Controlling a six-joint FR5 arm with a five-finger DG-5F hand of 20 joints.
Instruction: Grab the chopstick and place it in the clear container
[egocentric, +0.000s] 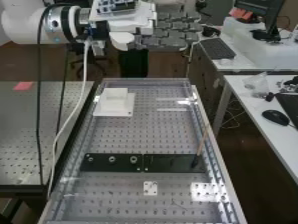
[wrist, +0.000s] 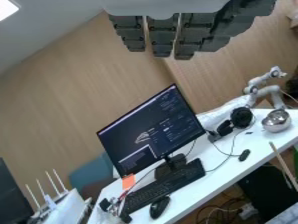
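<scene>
The chopstick (egocentric: 201, 144) slants near to far by the right end of 2 black plates (egocentric: 169, 164), nearer and lower than the hand (egocentric: 166, 35). Its empty, straight fingers point right, across that axis; the grasp likely needs approach, descent, then a turn.

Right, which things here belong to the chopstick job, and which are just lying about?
For the job:
hand
chopstick
pale square box, probably the container, though its clearness is uncertain

Just lying about:
mouse
keyboard
headphones
silver bowl
</scene>
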